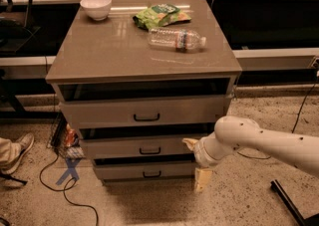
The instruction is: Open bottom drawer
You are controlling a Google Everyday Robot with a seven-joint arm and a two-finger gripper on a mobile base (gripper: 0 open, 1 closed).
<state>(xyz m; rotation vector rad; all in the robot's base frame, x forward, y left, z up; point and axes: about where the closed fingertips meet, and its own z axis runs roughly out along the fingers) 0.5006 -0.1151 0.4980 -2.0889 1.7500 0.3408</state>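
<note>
The bottom drawer [124,171] is the lowest, flattest taupe-grey front of the cabinet, with a small black bar handle [151,174]. A dark gap shows above its front. My gripper [196,162] is at the drawer's right end, in front of the cabinet's lower right corner. Its cream fingers are spread: one fingertip [188,142] points left at the middle drawer's front, the other [202,181] hangs down beside the bottom drawer. It holds nothing and is right of the handle.
The middle drawer [129,148] and top drawer [109,113] sit above. On the cabinet top are a white bowl [95,6], a green chip bag [160,15] and a water bottle [175,39]. Cables [60,182] and a shoe [14,150] lie at left.
</note>
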